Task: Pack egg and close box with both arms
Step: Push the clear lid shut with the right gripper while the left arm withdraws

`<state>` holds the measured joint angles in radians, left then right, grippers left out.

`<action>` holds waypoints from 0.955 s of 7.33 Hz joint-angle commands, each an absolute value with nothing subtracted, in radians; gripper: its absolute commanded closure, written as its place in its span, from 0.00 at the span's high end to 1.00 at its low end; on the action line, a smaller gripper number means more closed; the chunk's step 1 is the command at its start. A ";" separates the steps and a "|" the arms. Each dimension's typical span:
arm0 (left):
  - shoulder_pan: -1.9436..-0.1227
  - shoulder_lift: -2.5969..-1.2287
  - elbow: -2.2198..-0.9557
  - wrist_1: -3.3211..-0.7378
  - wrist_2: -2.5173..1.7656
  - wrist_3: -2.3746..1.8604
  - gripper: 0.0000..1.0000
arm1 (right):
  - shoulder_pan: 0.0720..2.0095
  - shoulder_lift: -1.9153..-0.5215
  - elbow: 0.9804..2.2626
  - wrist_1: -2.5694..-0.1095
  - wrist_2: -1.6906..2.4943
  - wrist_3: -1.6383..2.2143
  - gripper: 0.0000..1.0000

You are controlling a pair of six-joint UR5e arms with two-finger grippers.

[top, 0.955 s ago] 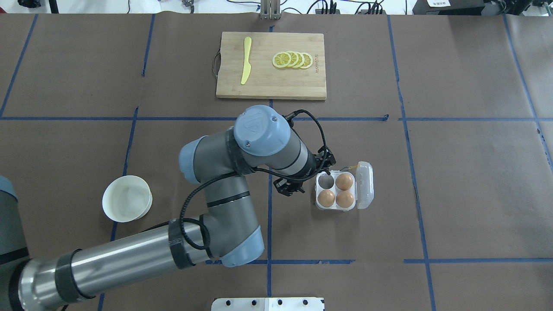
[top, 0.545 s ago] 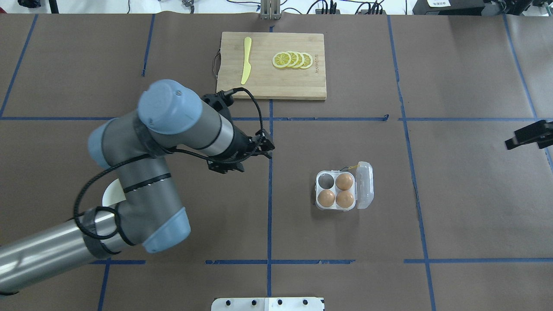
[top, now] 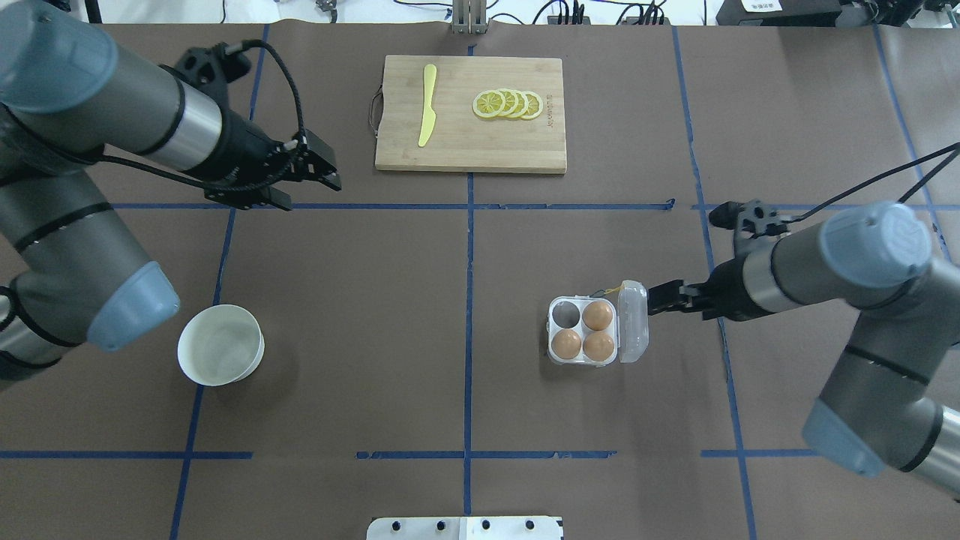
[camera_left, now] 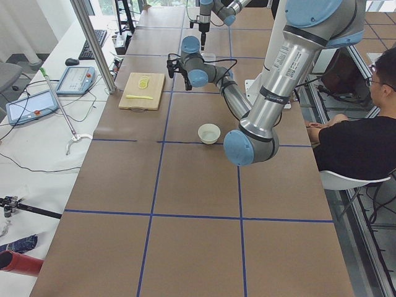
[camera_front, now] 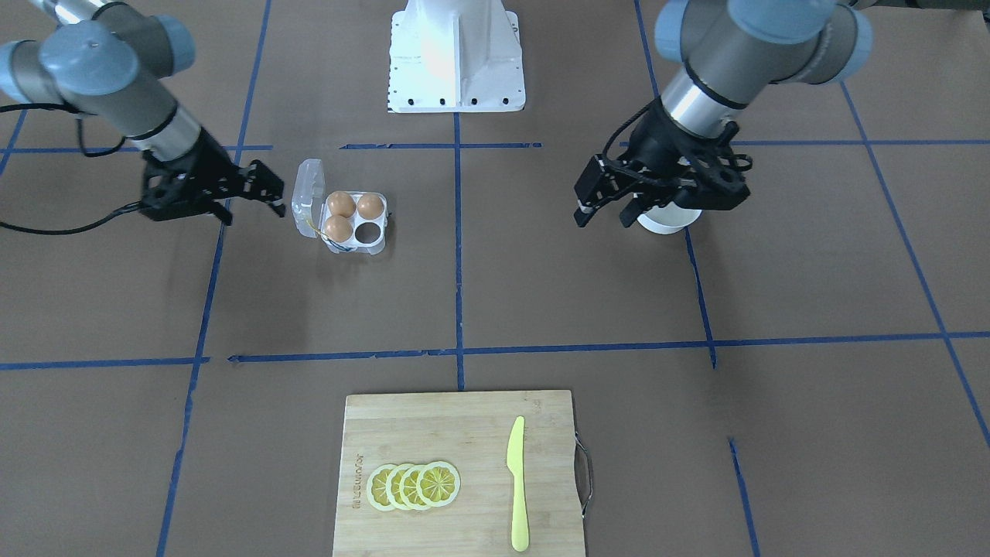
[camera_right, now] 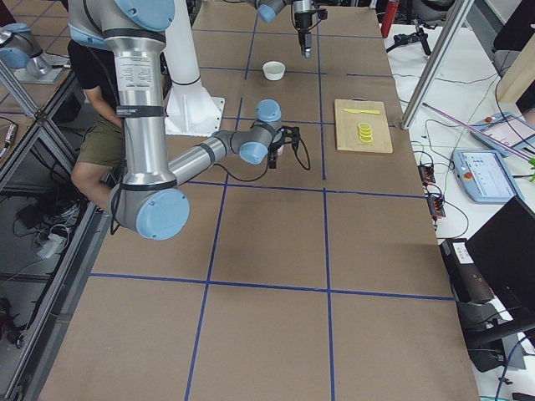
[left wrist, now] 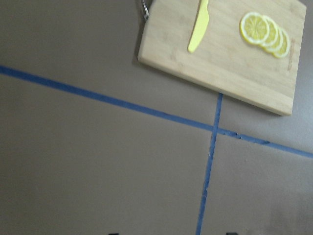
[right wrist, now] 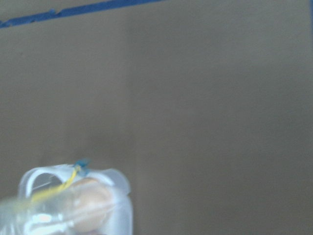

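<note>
The clear box stands right of the table's middle, its hinged lid open and upright on the right side, with a yellowish string at the back. Three alike brown eggs sit in its cups; the back-left cup is empty. I cannot tell the eggs apart. My right gripper is open and empty, just right of the lid. In the front-facing view it is beside the box. My left gripper is open and empty, far away at the back left.
A white bowl stands at the front left. A wooden cutting board at the back middle holds a yellow knife and lemon slices. Blue tape lines cross the brown table cover.
My left arm has pulled away from the box to the back left. My right arm has come in from the right edge up to the box lid. The eggs and the box have not moved.
</note>
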<state>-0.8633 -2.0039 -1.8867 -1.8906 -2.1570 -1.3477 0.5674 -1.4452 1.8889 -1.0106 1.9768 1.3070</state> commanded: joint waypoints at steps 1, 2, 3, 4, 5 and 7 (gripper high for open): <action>-0.968 -1.894 -1.920 -1.890 -2.180 -1.153 0.78 | 0.428 -1.280 1.896 -1.081 1.873 1.425 1.00; -1.035 -1.823 -1.945 -1.890 -2.195 -1.023 0.78 | 0.431 -1.196 1.942 -1.255 1.876 1.425 1.00; -1.084 -1.762 -1.963 -1.890 -2.213 -0.924 0.78 | 0.457 -1.192 1.974 -1.282 1.885 1.424 1.00; -1.121 -1.703 -1.976 -1.891 -2.214 -0.831 0.78 | 0.512 -1.196 1.989 -1.293 1.935 1.422 1.00; -1.178 -1.653 -1.976 -1.891 -2.215 -0.714 0.78 | 0.611 -1.201 1.993 -1.295 2.042 1.413 1.00; -1.279 -1.538 -1.965 -1.894 -2.215 -0.440 0.79 | 0.808 -1.251 1.996 -1.293 2.216 1.376 1.00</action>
<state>-1.2184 -1.6085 -1.9707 -1.8921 -2.2146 -0.6056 0.6948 -1.2198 1.9925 -1.2926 2.1177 1.4036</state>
